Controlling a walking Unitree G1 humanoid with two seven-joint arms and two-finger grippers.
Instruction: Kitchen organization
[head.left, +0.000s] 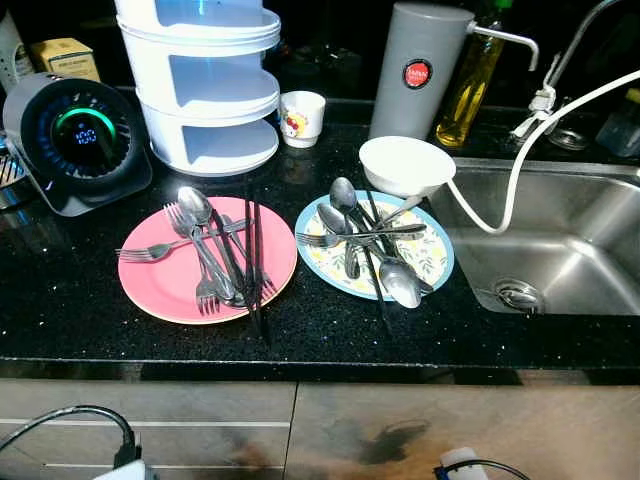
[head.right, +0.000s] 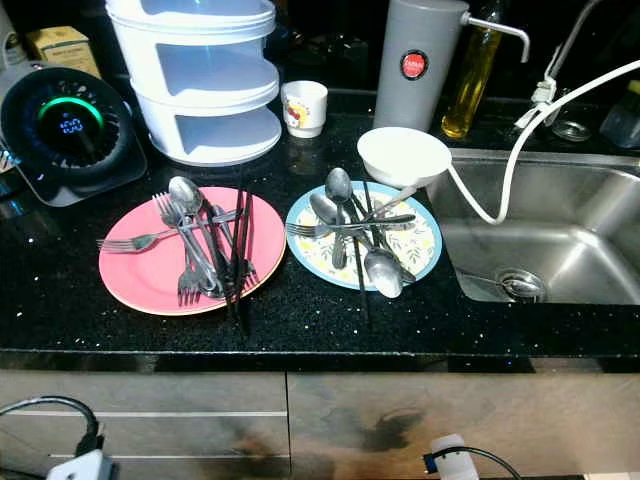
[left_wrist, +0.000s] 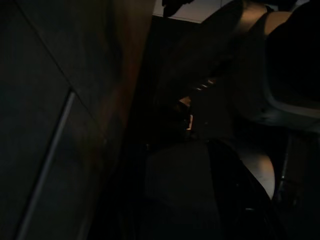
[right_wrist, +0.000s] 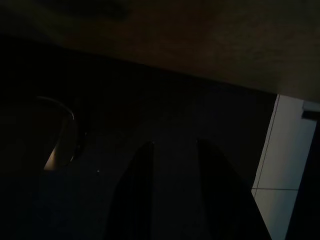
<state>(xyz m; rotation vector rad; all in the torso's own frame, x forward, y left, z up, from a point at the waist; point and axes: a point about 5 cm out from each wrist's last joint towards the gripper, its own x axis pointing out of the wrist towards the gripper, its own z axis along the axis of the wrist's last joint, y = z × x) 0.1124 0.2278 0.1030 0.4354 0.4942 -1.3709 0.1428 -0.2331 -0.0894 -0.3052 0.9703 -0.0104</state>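
Observation:
A pink plate (head.left: 150, 285) lies on the black counter, carrying several forks (head.left: 205, 270), a spoon (head.left: 193, 205) and black chopsticks (head.left: 254, 250). To its right a patterned blue-rimmed plate (head.left: 435, 255) holds spoons (head.left: 400, 283), a fork (head.left: 330, 239) and more chopsticks. A white bowl (head.left: 405, 165) rests against that plate's far edge. Behind the pink plate stands a white tiered rack (head.left: 205, 90). My left gripper (left_wrist: 210, 200) is moving in shade beside the cabinet front. My right gripper (right_wrist: 175, 195) hangs below the counter, open with nothing between its fingers.
A steel sink (head.left: 570, 240) with a white hose (head.left: 520, 170) lies to the right. Along the back stand a small printed cup (head.left: 301, 117), a grey canister (head.left: 418, 70) and an oil bottle (head.left: 468, 85). At the left sits a round appliance with a lit display (head.left: 80, 135).

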